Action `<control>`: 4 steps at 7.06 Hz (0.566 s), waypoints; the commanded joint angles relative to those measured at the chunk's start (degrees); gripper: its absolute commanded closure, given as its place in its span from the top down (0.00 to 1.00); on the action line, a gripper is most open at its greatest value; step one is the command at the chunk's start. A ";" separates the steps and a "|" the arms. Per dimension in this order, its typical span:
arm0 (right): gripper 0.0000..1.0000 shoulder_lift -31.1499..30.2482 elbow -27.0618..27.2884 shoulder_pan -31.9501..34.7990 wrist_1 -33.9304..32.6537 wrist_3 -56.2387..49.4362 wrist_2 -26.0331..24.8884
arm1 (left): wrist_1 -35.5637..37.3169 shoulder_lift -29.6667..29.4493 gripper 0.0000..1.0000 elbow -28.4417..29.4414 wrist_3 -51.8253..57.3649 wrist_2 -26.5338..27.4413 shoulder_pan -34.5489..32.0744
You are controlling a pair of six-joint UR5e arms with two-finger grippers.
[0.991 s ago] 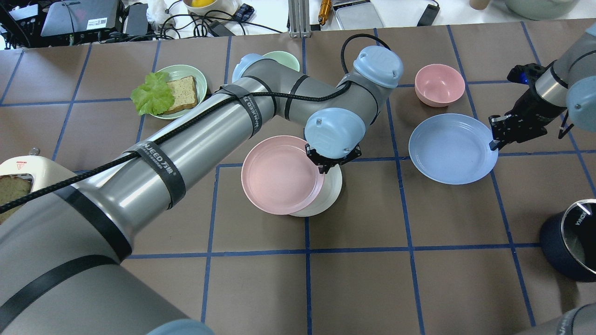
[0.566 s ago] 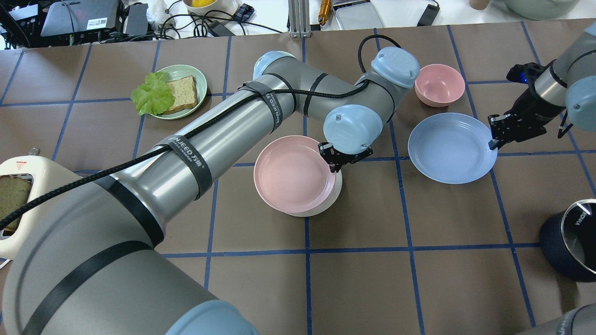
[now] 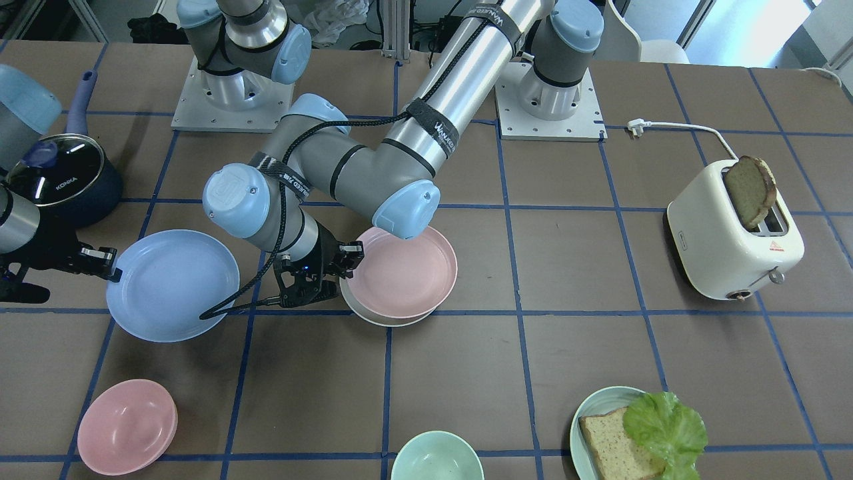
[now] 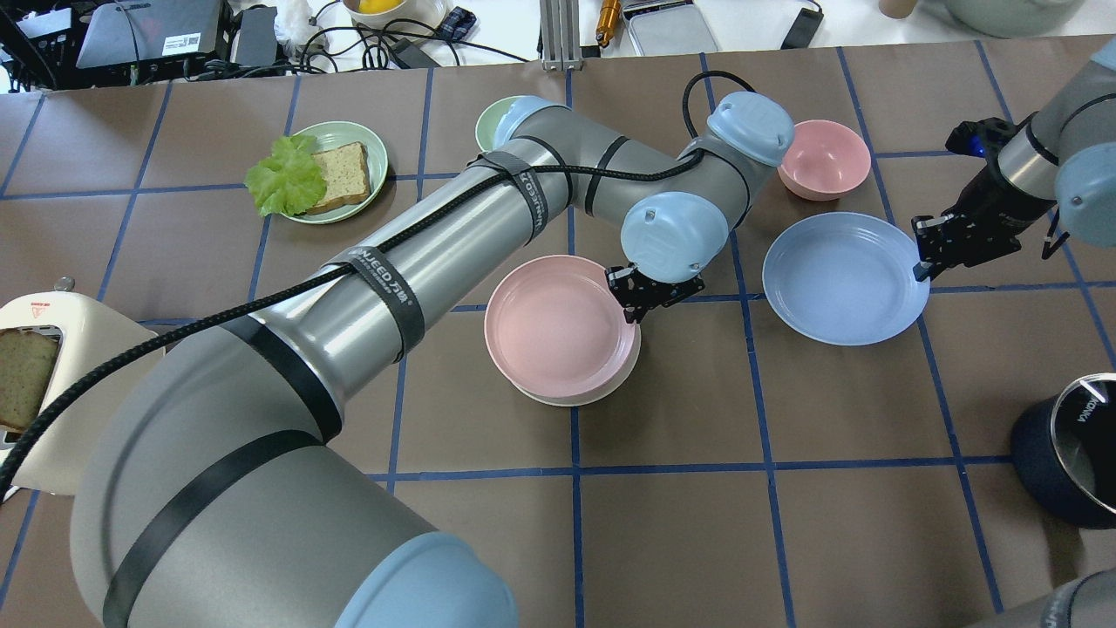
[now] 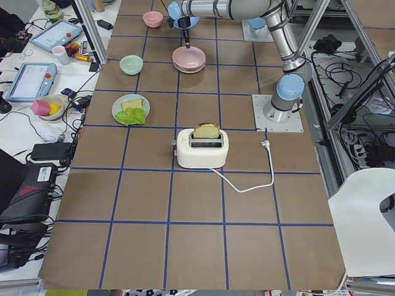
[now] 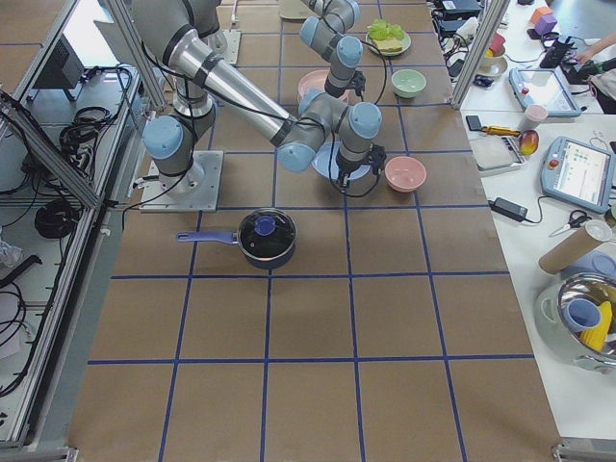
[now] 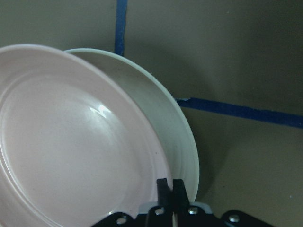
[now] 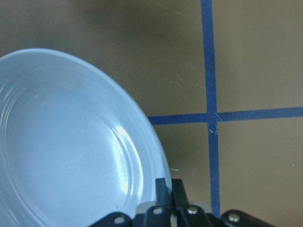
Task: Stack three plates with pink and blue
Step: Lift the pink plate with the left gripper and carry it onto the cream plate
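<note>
My left gripper [image 4: 635, 310] is shut on the right rim of the pale pink plate [image 4: 558, 324]. The pink plate sits over the cream-white plate [image 4: 603, 392], which shows only as a crescent at the lower right. The left wrist view shows the pink plate [image 7: 71, 151] overlapping the cream plate [image 7: 161, 118], with the jaws closed on the pink rim. My right gripper [image 4: 920, 270] is shut on the right rim of the pale blue plate [image 4: 841, 279], which is apart from the other two, to their right. The right wrist view shows the blue plate [image 8: 61, 142] with its rim between the closed jaws.
A pink bowl [image 4: 824, 159] stands just behind the blue plate. A teal plate with bread and lettuce [image 4: 327, 170] and a green bowl [image 4: 488, 122] are at the back left. A toaster [image 4: 44, 366] is at the left edge, a dark pot [image 4: 1072, 445] at the right edge.
My left gripper has carried the pink plate to the right, so it covers more of the cream plate. The right gripper and blue plate have shifted very slightly left.
</note>
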 commanded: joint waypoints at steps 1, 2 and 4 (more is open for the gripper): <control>0.00 0.04 0.12 0.00 0.16 0.07 0.11 | -0.30 -0.45 0.00 1.14 0.35 -0.38 0.19; 0.00 0.04 0.21 0.00 0.16 0.07 0.37 | -0.39 -1.15 0.00 2.11 0.35 -1.34 0.19; 0.00 0.04 0.21 0.00 0.16 0.07 0.29 | -1.26 -1.77 0.00 2.47 0.35 -1.44 0.28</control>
